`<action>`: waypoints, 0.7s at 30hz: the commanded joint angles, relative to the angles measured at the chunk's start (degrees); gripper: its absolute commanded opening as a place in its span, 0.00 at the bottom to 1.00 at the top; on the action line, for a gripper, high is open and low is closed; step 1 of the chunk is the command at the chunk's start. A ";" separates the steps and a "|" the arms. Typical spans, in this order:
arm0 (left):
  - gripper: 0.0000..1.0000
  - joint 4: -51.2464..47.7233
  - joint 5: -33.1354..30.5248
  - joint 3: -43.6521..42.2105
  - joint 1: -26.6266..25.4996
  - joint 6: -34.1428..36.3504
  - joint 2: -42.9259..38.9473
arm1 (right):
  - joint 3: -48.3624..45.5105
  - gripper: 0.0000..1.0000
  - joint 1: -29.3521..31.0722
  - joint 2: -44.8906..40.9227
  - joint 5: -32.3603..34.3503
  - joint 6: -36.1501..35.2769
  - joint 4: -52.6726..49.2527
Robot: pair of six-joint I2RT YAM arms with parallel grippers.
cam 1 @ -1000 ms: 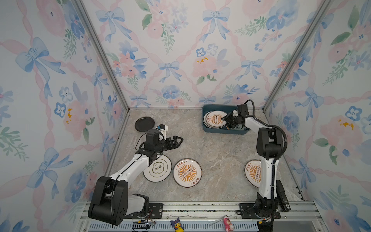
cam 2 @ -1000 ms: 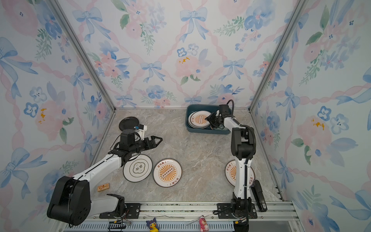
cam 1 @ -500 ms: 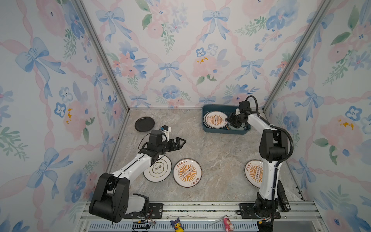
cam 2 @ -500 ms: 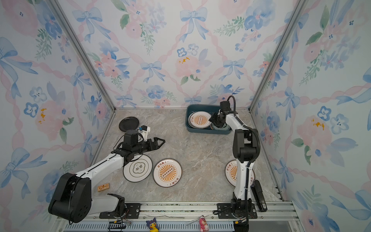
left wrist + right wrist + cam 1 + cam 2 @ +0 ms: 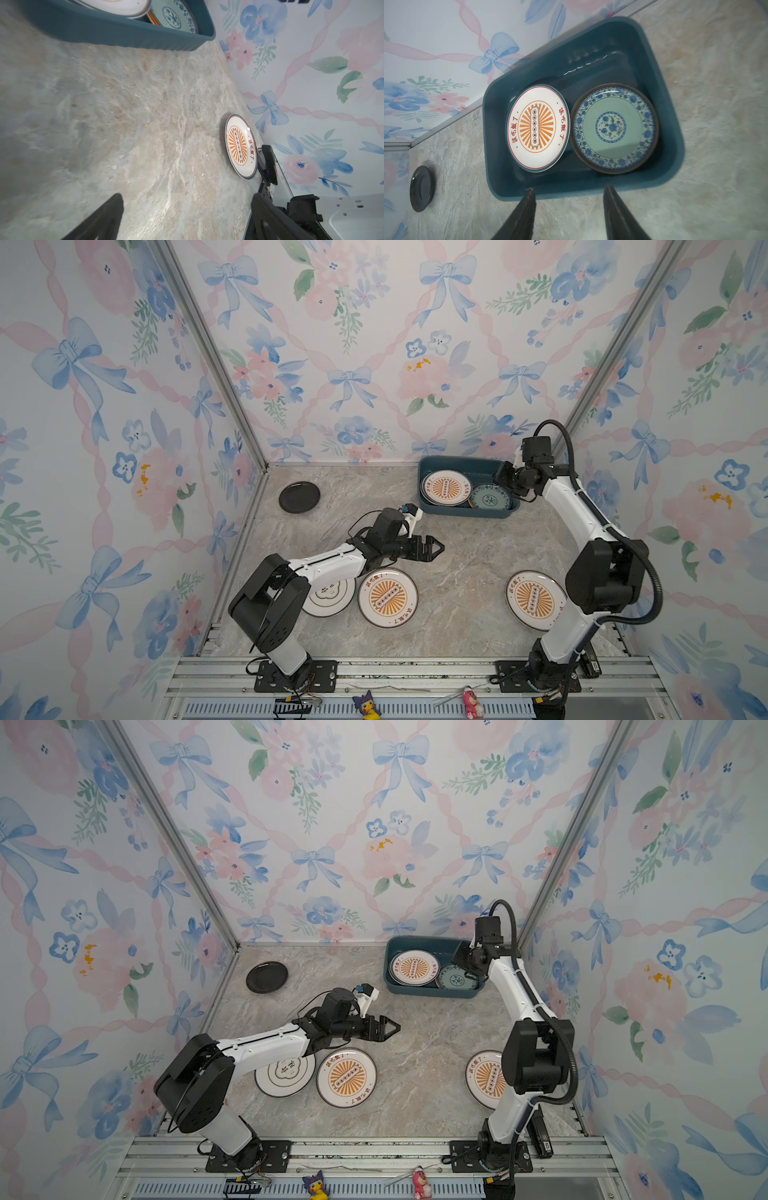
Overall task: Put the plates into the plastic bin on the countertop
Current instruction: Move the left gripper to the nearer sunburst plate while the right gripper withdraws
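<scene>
Jaws of the left gripper (image 5: 435,548) stand wide apart and empty above the bare middle of the countertop (image 5: 457,572). Those of the right gripper (image 5: 569,199) are partly apart, also empty, above the 3 o'clock end of the plastic bin (image 5: 461,512). Taking a top view as a clock face with 12 at the back wall, we find the single bin at 1 o'clock. We count six plates in plain sight: three sunburst, one teal-patterned, one cloud-emblem, one black. Two lie in the bin: the binned sunburst plate (image 5: 445,488) toward 9 and the teal plate (image 5: 490,497) toward 3. An orange rim (image 5: 153,19) shows beneath them; we cannot tell how many lie under. Four rest on the countertop: the black plate (image 5: 299,497) at 10, the cloud plate (image 5: 332,599) at 7 under the left arm, the middle sunburst plate (image 5: 387,597) just beside it, and the right sunburst plate (image 5: 534,599) at 4.
</scene>
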 commanded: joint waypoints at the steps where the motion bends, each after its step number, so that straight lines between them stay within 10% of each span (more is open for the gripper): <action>1: 0.96 1.36 -0.75 4.79 -4.09 -1.30 5.92 | -6.67 0.52 -2.93 -5.92 3.24 -3.21 -2.61; 21: 0.83 1.45 6.35 31.87 -17.41 -8.19 38.03 | -26.14 0.60 -12.35 -26.90 -2.20 -5.51 -1.65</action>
